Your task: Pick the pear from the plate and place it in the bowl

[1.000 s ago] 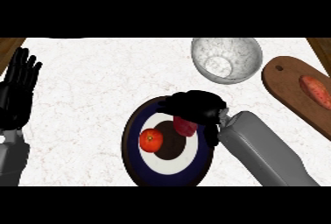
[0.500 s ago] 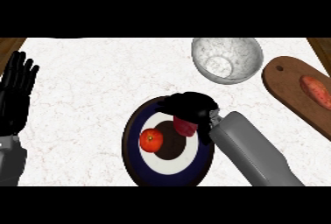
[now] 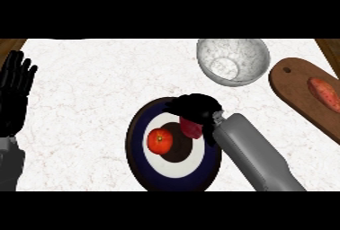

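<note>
**One dark-red pear under the right hand's fingers, on the plate**

One pear (image 3: 192, 128), dark red, lies on the plate (image 3: 139, 148), just right of the plate's dark centre disc. Its upper end is hidden beneath the right hand (image 3: 194, 107), and only its lower part shows below the black fingers (image 3: 178, 108). Those fingers curl down over the top of the pear from above and from the right; the thumb cannot be made out, so how far the fingers close round the fruit is hard to tell, though they are bent over it and appear to touch it. The pear seems to rest on the plate, not lifted clear of it.

Just left of the pear, touching or nearly touching it, sits a round red-orange fruit (image 3: 160, 141) on the white ring of the plate. The plate has a dark blue rim and stands on the white speckled tabletop (image 3: 93, 99).

Up and to the right, well apart from the plate, stands the clear glass bowl (image 3: 233, 60). Further right lies a brown wooden board (image 3: 299, 96) carrying an orange-red oblong piece of food (image 3: 325, 93).

At the view's left edge the left hand (image 3: 15, 96) rests, fingers straight and pointing up.
</note>
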